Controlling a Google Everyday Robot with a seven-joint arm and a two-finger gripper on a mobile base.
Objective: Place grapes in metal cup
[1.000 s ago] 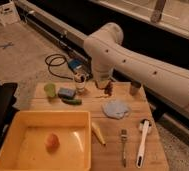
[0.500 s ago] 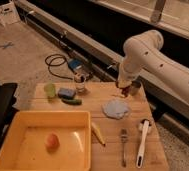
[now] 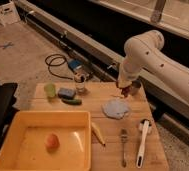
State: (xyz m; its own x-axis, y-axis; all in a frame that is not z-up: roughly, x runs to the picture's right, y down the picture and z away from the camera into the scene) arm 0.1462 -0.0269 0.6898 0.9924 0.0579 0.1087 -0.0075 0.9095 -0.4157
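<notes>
Gripper (image 3: 123, 88), clenched on what looks like dark grapes (image 3: 124, 93), hangs just beside the 1 metal cup (image 3: 135, 89). Releasing off-centre could drop them outside or tip the cup.

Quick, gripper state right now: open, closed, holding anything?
Gripper: closed, apparently on the dark grapes, hanging just left of the metal cup.
</notes>
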